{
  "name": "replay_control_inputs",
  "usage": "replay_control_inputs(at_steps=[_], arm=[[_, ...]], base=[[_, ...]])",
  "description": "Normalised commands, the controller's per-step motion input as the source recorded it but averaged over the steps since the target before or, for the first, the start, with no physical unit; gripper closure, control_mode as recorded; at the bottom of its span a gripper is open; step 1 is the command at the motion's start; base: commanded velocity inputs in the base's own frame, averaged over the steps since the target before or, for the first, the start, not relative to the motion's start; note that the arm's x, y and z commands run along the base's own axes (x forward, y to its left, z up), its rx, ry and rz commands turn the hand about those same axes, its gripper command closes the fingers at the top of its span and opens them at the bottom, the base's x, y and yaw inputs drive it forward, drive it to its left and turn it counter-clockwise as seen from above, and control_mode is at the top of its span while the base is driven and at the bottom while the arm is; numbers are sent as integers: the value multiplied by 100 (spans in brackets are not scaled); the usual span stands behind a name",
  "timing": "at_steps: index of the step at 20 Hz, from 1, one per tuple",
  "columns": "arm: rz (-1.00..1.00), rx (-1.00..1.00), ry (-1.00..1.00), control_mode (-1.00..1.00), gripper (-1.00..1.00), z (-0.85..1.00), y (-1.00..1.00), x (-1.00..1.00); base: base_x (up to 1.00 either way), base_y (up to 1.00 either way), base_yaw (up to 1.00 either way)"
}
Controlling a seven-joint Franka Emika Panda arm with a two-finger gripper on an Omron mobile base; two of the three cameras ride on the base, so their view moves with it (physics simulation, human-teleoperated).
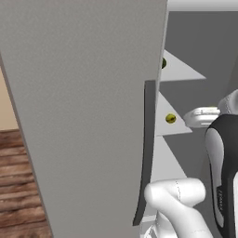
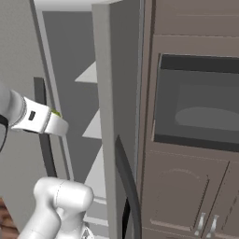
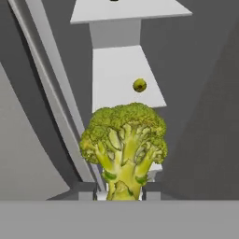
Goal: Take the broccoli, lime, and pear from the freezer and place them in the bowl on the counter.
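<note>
Three camera views are taken up largely by the tall grey freezer [image 1: 83, 116], whose broad flat door stands swung open, with its long dark curved handle [image 1: 146, 153] running down the door's edge. Inside, pale grey inner shelves [image 3: 126, 77] are stacked one above another. In the right base view, dark brown wall cabinets [image 2: 191, 191] are seen at three o'clock of the freezer, with a dark recessed oven window [image 2: 198, 105] set above two panelled doors. A strip of brown wooden floor [image 1: 18, 186] is shown at eight o'clock in the left base view.

The white arm with dark joints [image 1: 179, 200] is reached into the freezer opening. In the hand view, the two-finger gripper [image 3: 122, 190] is clamped on the stem of the bumpy, light yellow-green broccoli [image 3: 123, 144], which is held upright, clear of the shelves, at the centre of that view.

A small round yellow-green fruit [image 3: 139, 85] is seen resting on a shelf at twelve o'clock of the broccoli, well apart from it. Whether it is the lime or the pear cannot be told.
</note>
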Motion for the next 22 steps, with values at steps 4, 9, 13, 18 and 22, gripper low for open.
replay_control_inputs(at_steps=[4, 9, 13, 18, 22], arm=[[0, 0, 0, 100, 100, 0, 0, 0], [0, 0, 0, 100, 100, 0, 0, 0], [0, 0, 0, 100, 100, 0, 0, 0], [0, 0, 0, 100, 100, 0, 0, 0], [0, 0, 0, 100, 100, 0, 0, 0]], base=[[-100, 18, 8], [-100, 26, 15], [-100, 44, 22], [-74, 62, 39], [-20, 58, 84]])
